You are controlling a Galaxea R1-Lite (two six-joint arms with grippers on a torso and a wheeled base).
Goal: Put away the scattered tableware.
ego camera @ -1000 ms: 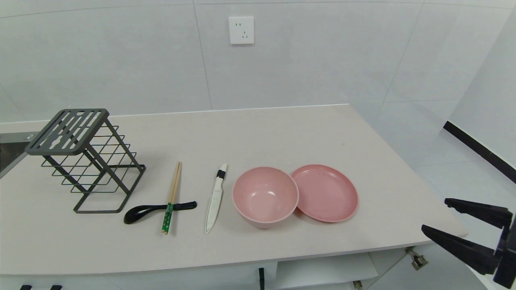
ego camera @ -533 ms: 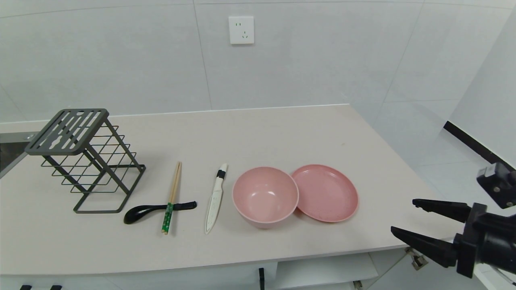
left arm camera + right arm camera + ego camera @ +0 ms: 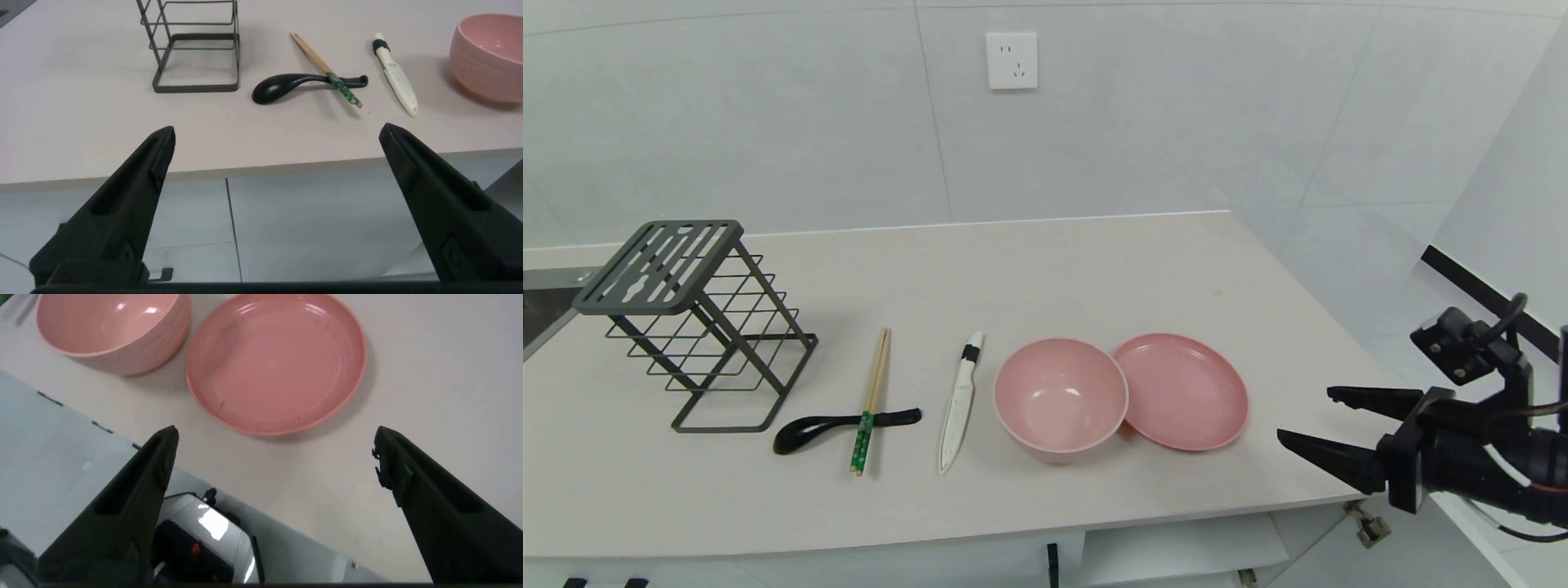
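Observation:
On the counter lie a pink bowl [image 3: 1060, 398] [image 3: 113, 327] [image 3: 489, 55] and, touching its right side, a pink plate [image 3: 1183, 389] [image 3: 275, 361]. Left of the bowl are a white knife [image 3: 961, 400] [image 3: 394, 71], a pair of chopsticks [image 3: 872, 397] [image 3: 325, 69] and a black spoon [image 3: 837, 426] [image 3: 298, 85] under the chopsticks. A dark wire rack [image 3: 693, 313] [image 3: 194, 41] stands at the far left. My right gripper [image 3: 1321, 428] [image 3: 274, 465] is open, hovering over the counter's right front corner, just right of the plate. My left gripper [image 3: 278, 159] is open, below and in front of the counter edge.
The counter [image 3: 1029, 269] ends at a front edge and a right edge close to the plate. A wall socket [image 3: 1011, 60] sits on the tiled wall behind. Bare counter lies behind the tableware. Cabinet fronts [image 3: 327, 229] show below the counter.
My right gripper has moved left and slightly down, from beyond the counter's right corner toward the plate, staying open. The tableware has not moved.

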